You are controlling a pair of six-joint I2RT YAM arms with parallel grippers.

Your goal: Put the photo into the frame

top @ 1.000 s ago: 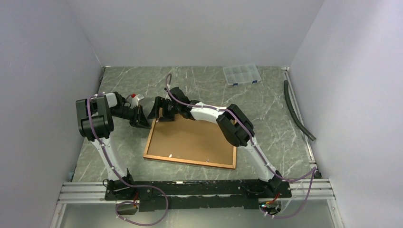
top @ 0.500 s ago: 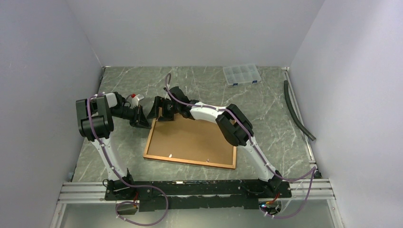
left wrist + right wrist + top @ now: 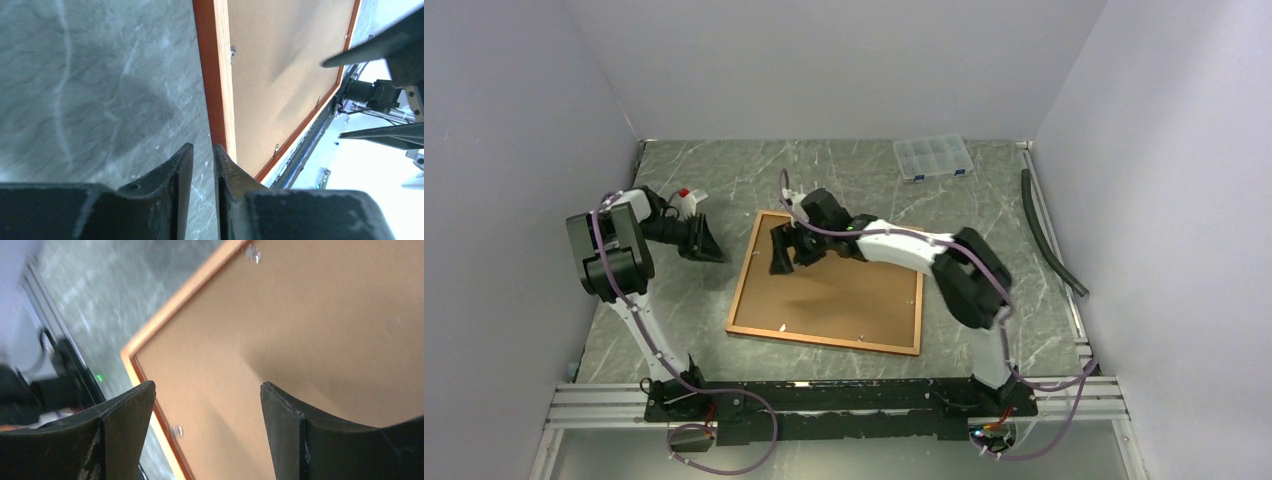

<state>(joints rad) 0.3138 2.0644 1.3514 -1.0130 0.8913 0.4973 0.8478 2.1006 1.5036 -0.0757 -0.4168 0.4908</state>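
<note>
A: Surface shows us bare marble on every side of the frame, which lies flat mid-way, backing board up.

B: We see the right tool spread wide and empty above its far-left corner. The left tool sits off the left edge, barely parted, holding nothing.

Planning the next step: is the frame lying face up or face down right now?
Face down: the frame lies flat, its brown backing board on top, metal tabs along the border.
</note>
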